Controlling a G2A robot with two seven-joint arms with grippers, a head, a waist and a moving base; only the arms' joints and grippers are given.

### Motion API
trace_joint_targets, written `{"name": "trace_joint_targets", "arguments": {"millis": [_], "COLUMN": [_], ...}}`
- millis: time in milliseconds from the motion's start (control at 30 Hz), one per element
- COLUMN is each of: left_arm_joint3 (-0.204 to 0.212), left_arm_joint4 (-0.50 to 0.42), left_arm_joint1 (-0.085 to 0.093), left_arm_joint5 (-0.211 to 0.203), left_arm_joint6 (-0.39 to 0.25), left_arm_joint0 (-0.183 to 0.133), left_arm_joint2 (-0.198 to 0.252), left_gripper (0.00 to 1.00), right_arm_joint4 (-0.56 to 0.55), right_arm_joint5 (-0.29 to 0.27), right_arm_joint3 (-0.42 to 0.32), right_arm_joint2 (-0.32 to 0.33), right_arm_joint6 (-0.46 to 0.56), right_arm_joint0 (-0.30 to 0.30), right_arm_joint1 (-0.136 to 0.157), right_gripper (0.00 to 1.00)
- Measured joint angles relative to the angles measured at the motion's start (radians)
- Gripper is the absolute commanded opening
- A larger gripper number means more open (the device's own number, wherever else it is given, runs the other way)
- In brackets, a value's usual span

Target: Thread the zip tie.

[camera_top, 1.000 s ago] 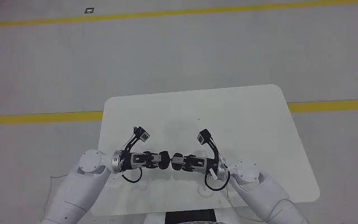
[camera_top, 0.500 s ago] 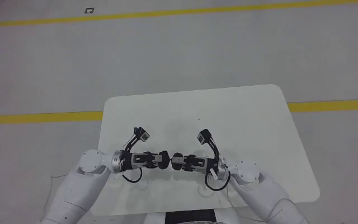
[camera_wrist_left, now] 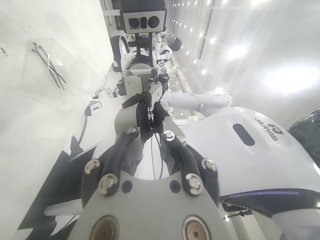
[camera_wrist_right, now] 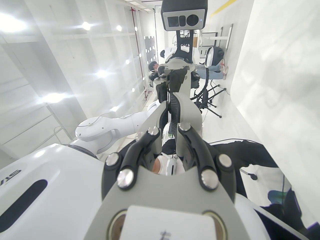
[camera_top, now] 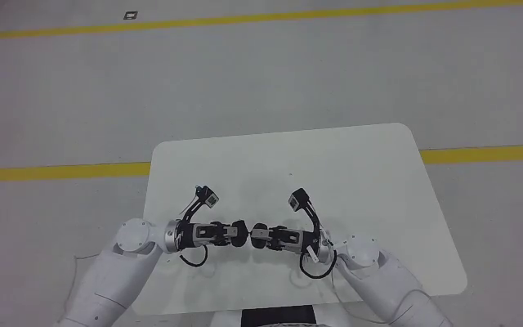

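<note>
We've got left gripper [camera_top: 239, 233] and right gripper [camera_top: 259, 233] clenched well above the table, zip ties [camera_wrist_left: 50, 66] loose in their clear box [camera_wrist_left: 32, 76], nothing threaded yet.

Both arms are folded in at the elbows, forearms lined up and pointing straight at each other. Left tool [camera_top: 243, 233] and right tool [camera_top: 255, 234] sit tip to tip in the middle, the left's fingers [camera_wrist_left: 141, 118] pinched close and the right's fingers [camera_wrist_right: 175, 108] drawn in just as narrow.
</note>
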Motion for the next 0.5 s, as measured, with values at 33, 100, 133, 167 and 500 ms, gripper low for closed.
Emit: {"name": "trace_joint_targets", "arguments": {"millis": [33, 100, 133, 167, 500], "left_arm_joint3": [0.000, 0.001, 0.001, 0.002, 0.002], "left_arm_joint4": [0.000, 0.001, 0.002, 0.002, 0.005], "left_arm_joint1": [0.000, 0.001, 0.001, 0.002, 0.006], "left_arm_joint5": [0.000, 0.000, 0.000, 0.000, 0.000], "left_arm_joint6": [0.001, 0.003, 0.004, 0.005, 0.010], "left_arm_joint0": [0.000, 0.000, 0.000, 0.000, -0.004], "left_arm_joint2": [0.001, 0.002, 0.003, 0.004, 0.010], "left_gripper": [0.08, 0.07, 0.07, 0.08, 0.09], "right_arm_joint4": [0.000, -0.001, -0.001, -0.001, -0.002], "right_arm_joint5": [0.000, 0.001, 0.002, 0.002, 0.005], "right_arm_joint3": [0.000, 0.001, 0.001, 0.001, 0.002], "right_arm_joint2": [-0.001, -0.003, -0.004, -0.004, -0.010], "right_arm_joint6": [0.000, 0.000, 0.000, -0.001, 0.004], "right_arm_joint0": [0.000, 0.001, 0.002, 0.002, 0.005], "right_arm_joint1": [0.000, 0.001, 0.001, 0.001, 0.004], "right_gripper": [0.00, 0.00, 0.00, 0.00, 0.00]}}
